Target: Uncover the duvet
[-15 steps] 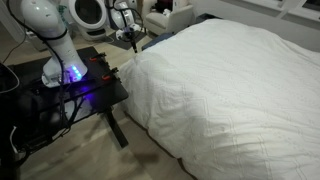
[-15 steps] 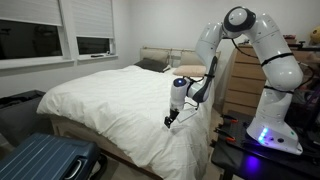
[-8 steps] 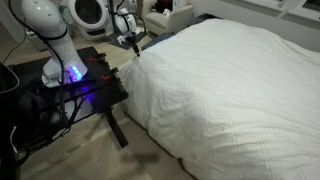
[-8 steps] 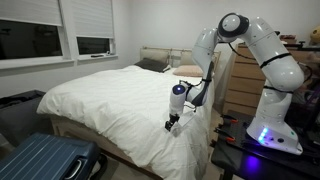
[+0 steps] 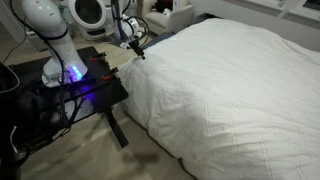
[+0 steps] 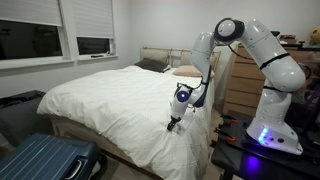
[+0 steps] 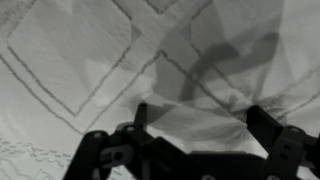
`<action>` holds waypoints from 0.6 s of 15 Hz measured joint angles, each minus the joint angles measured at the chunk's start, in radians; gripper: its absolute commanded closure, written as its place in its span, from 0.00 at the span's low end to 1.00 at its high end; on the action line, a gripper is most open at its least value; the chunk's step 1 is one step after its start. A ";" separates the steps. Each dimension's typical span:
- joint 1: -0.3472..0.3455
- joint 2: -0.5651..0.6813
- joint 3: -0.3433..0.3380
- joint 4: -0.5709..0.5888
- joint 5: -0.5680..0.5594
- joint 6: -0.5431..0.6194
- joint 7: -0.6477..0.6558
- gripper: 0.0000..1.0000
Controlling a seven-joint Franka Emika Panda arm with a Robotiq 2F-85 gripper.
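My claw [image 7: 197, 118] has its dark jaws wide apart, holding nothing, close over the duvet [image 7: 85, 60]: puffy, white, wrinkled, with stitched diamond quilting.

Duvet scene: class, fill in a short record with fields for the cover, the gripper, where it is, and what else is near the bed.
cover: duvet, white, quilted, wrinkled, spread over the bed
tool: gripper, open, nothing between its jaws
tool position: pointing down at the duvet's side edge nearest the robot base; contact cannot be told
head of bed: pillows, not covered
floor: blue suitcase by a bed corner
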State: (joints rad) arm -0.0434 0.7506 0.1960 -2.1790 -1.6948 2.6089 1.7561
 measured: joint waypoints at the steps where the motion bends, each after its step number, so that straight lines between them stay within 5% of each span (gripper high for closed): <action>1: 0.002 0.007 -0.002 0.003 -0.029 0.000 0.021 0.00; 4: 0.004 0.023 -0.005 0.010 -0.086 0.000 0.077 0.05; 5: 0.004 0.027 -0.005 0.012 -0.093 -0.002 0.089 0.26; 9: 0.004 0.032 -0.005 0.018 -0.072 -0.004 0.099 0.45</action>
State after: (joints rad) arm -0.0395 0.7821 0.1912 -2.1614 -1.7666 2.6045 1.8548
